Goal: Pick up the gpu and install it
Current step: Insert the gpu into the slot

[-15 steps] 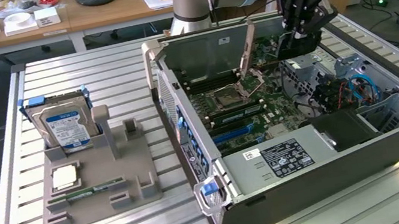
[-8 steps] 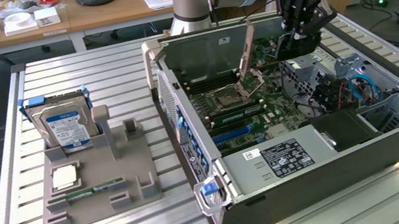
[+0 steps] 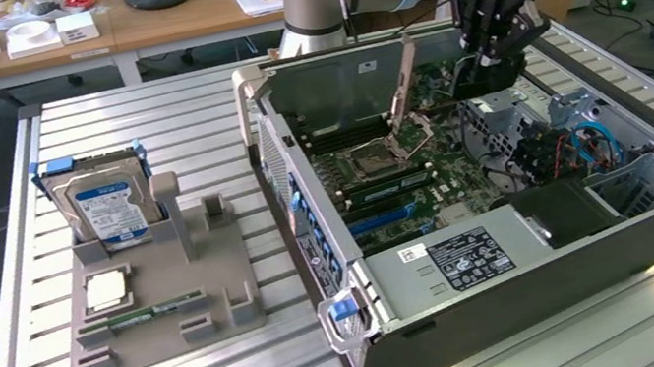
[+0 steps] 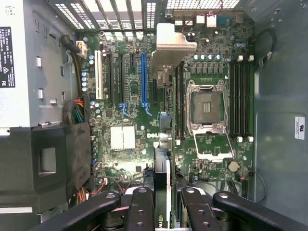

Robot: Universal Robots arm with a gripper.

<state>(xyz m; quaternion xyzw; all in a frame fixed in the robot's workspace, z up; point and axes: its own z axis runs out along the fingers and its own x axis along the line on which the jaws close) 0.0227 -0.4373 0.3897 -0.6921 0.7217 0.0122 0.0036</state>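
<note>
1. GPU [image 4: 161,175] sits edge-on between your gripper's [image 4: 163,192] fingers; the jaws are partly closed and clamped on the card.
2. You hold it over the open computer case [image 3: 505,293], at two o'clock from the CPU socket [image 3: 374,158] in the exterior view.
3. Your hard drive [image 3: 104,206] stands in the grey rack [image 3: 164,321], at nine o'clock from the case.

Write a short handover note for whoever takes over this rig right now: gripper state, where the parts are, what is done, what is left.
The gripper is shut on the gpu, a thin dark flat expansion card seen edge-on between the black fingers.
The card hangs over the green motherboard inside the open grey metal computer case, in no slot; the long blue slot is empty.
Done: card picked up. The silver hard drive stands in the grey plastic fixture beside the case.
Left: card not yet seated.
</note>
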